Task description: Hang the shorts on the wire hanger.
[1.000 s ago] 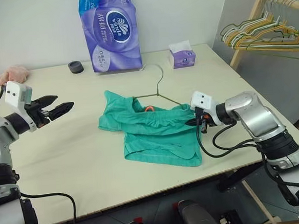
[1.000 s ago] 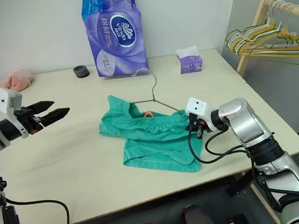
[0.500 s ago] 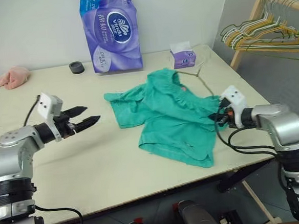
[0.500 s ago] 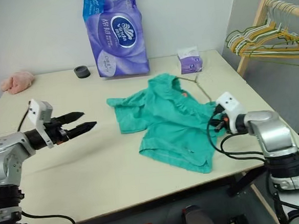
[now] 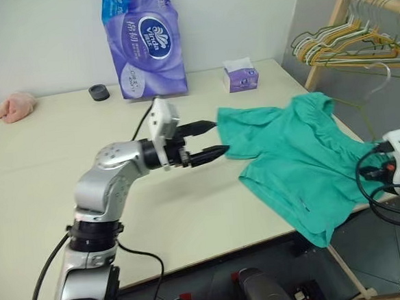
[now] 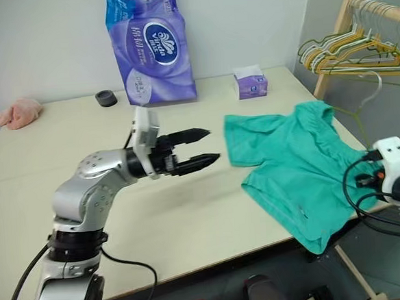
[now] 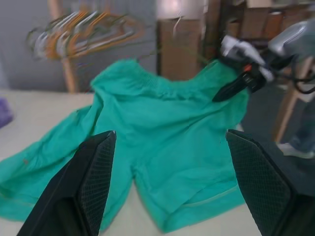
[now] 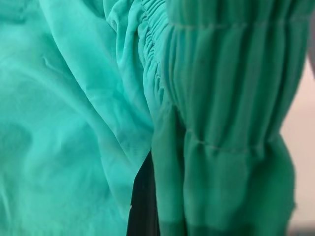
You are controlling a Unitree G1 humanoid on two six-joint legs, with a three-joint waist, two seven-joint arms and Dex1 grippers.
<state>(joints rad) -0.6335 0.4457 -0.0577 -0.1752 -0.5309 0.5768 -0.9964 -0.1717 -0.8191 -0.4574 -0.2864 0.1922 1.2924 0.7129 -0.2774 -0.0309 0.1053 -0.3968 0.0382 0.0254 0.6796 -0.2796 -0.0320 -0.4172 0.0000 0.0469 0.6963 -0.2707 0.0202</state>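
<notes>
Hanging partly over the near right corner of the table, the shorts are stretched out with one leg drooping past the edge and the rest lying on the tabletop. The right gripper sits just off that corner, its fingers pressed together on the gathered waistband; its own wrist view looks straight onto bunched teal fabric with a dark finger beneath it. Toward the middle of the table, the left gripper points sideways at the shorts, level with the tabletop, jaws spread wide and holding nothing, its fingertips just short of the near leg of the shorts. In its wrist view the two black fingers frame the shorts, apart from the cloth. Beyond the raised waistband, the wire hanger shows as a thin hook and a slanting wire past the table's right edge; how it sits inside the shorts cannot be told. Behind it, a wooden rack carries bunched hangers. Along the far edge of the table stand a small tissue box, a tall purple pack of tissue, a small dark ring and, at the far left, a pink cloth lump.
</notes>
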